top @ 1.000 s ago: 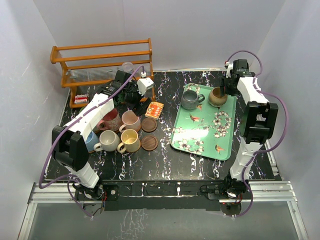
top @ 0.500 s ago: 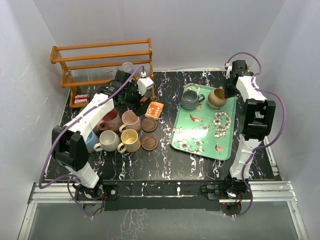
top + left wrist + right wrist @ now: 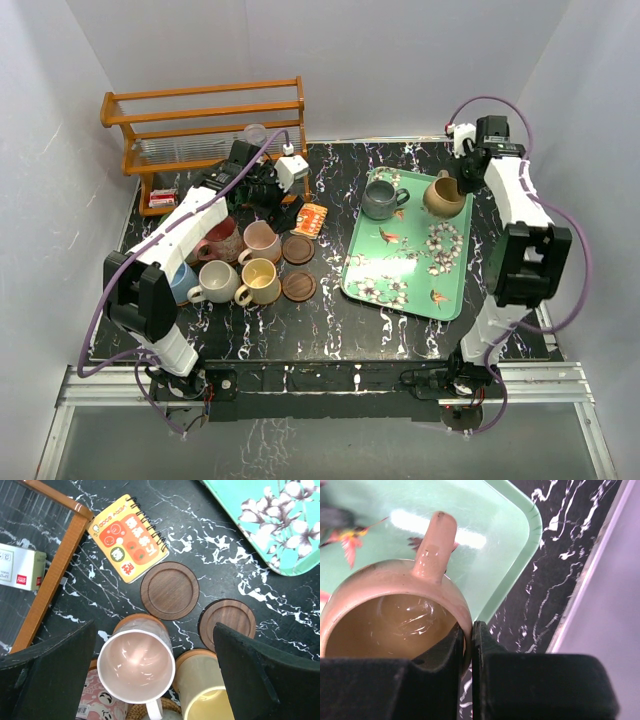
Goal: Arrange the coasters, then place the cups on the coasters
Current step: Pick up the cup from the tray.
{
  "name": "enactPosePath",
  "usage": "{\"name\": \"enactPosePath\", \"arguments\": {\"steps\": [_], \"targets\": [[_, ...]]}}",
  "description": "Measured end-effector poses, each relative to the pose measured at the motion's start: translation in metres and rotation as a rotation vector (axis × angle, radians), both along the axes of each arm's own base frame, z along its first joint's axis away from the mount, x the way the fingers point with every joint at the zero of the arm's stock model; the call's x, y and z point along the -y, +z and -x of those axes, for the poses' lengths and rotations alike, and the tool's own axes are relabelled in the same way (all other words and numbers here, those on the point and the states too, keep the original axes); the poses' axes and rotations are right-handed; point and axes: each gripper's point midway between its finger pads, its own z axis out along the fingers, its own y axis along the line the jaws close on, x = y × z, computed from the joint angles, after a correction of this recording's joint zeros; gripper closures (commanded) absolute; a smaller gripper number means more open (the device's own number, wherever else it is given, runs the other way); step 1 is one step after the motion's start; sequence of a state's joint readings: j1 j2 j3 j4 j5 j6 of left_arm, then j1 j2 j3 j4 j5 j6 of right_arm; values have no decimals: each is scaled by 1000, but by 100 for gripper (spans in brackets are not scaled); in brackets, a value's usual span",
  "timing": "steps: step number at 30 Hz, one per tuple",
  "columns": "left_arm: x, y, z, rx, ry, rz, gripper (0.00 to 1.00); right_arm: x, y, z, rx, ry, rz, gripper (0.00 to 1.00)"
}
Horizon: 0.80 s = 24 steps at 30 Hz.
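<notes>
My right gripper [image 3: 471,630] is shut on the rim of the tan mug [image 3: 395,610], one finger inside and one outside; the mug [image 3: 441,196] hangs above the far right corner of the green tray [image 3: 400,275], beside the grey mug [image 3: 380,200]. My left gripper [image 3: 154,630] hangs open over the pink mug [image 3: 136,666], touching nothing. The pink mug and the yellow mug [image 3: 205,690] each stand on an orange-brown coaster. Two dark brown coasters [image 3: 169,590] [image 3: 227,623] lie bare beside them. Maroon [image 3: 222,238], off-white [image 3: 217,282] and blue [image 3: 183,280] mugs cluster at the left.
An orange spiral notepad [image 3: 127,537] lies behind the bare coasters. A wooden rack [image 3: 205,125] stands at the back left with a clear plastic cup [image 3: 255,133] near it and a small box [image 3: 17,567] under it. The tray's rim [image 3: 520,565] runs close to the table's right edge.
The right gripper has shut on the tan mug's rim and lifted it off the tray, slightly to the right. The left arm has barely moved.
</notes>
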<state>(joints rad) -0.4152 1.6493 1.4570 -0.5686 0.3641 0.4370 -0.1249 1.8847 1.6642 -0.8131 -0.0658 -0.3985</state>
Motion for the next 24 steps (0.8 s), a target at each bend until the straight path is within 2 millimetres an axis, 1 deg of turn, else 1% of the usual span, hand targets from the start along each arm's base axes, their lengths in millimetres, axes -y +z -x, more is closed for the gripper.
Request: {"name": "enactPosePath", "arguments": {"steps": [3,6,8,10,12,15,18,19,20,22,24], "targets": [[6,3,4,-8,-30,29,1,-11,40,16,77,131,12,100],[13,9,10,-16,-68,71,2,-28,79,34,168,276,12,100],[20,14,15,-26,-101,110,2,-42,100,46,226,380,1,100],[27,19,21,-37,-136,148,3,-58,114,57,261,474,-18,100],[34,25,28,-49,-183,191,3,-79,121,67,284,577,-46,100],[45,39,38,-51,-268,255,5,-118,122,79,286,728,-96,100],[54,54,46,-37,-352,311,7,-171,117,97,270,904,-144,100],[56,59,50,-30,-384,330,8,-185,117,103,269,947,-161,100],[59,64,53,-23,-415,348,8,-205,117,112,266,1011,-184,100],[63,71,61,-19,-474,381,9,-230,119,125,265,1091,-225,100],[66,75,68,-21,-521,412,11,-251,121,137,266,1160,-259,100]]}}
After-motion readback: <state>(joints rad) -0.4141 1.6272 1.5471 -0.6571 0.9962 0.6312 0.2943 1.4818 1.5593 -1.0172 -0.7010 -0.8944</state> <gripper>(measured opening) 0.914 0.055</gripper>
